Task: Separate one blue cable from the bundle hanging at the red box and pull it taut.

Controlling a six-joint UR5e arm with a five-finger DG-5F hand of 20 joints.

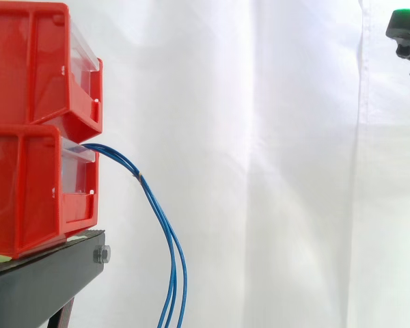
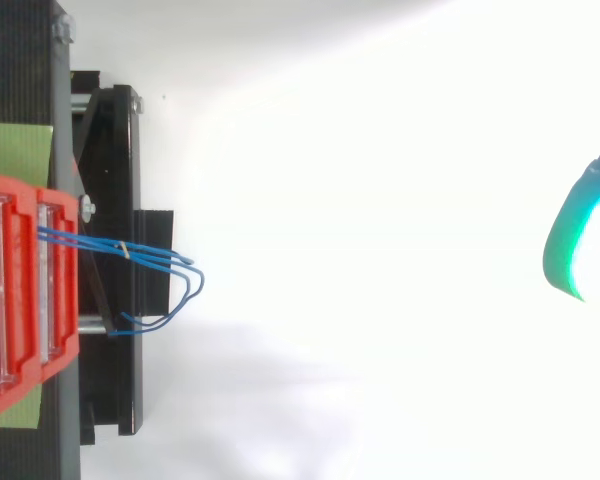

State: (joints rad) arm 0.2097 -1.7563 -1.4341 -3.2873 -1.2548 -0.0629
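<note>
Well below and away from the hand [image 1: 404, 27], the side view has the blue cable bundle [image 1: 165, 232] drooping from the lower red bin [image 1: 27, 198]; whether the hand is spread I cannot tell. From above, equally distant, it looks thin, limp, perhaps tied; pinch one strand past the tie [image 2: 126, 248].

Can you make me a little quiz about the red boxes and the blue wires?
1. True or false: the hand is touching the blue cables.
2. Which of the stacked red bins do the cables come out of? A: upper. B: lower. C: neither.
3. Fill in: the bins sit on a ____ stand.

Key: 1 false, the hand is far off to the side. 2 B. 3 black.
</note>
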